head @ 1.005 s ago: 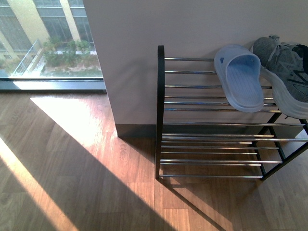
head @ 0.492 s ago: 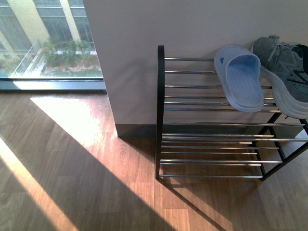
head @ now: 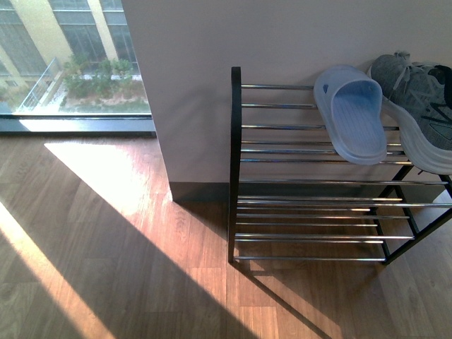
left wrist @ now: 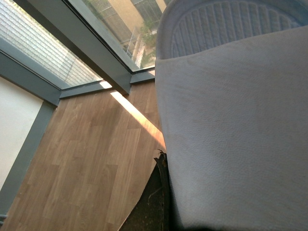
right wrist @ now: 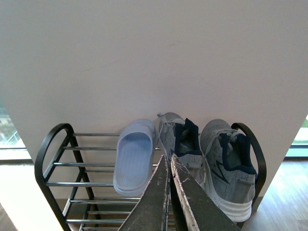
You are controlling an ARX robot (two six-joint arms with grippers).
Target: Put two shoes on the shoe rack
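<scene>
Sunlit wood floor (head: pixel 106 247) runs from a far-left window (head: pixel 63 56) to a white wall (head: pixel 282 35). The shoe rack (head: pixel 235 162) stands against that wall on the right. On its top tier a pale blue sandal (head: pixel 351 116) lies sole down, with a grey sneaker (head: pixel 417 99) just to its right. The rods to the sandal's left are bare, and I judge that gap is kept for its mate. Neither arm shows from this camera.

From the left wrist, a second sandal (left wrist: pixel 236 134) fills most of the picture, raised off the floor near the window corner. One dark finger (left wrist: pixel 162 192) of the left gripper lies against its edge and the rest is hidden. I take it as clamped on that sandal, ready to be carried to the rack.

From the right wrist, the right gripper (right wrist: pixel 169 158) has its fingers pressed together with nothing between them. It points at the top tier, where the sandal, the sneaker and a second sneaker (right wrist: pixel 228 163) sit side by side with their toes toward the wall.
</scene>
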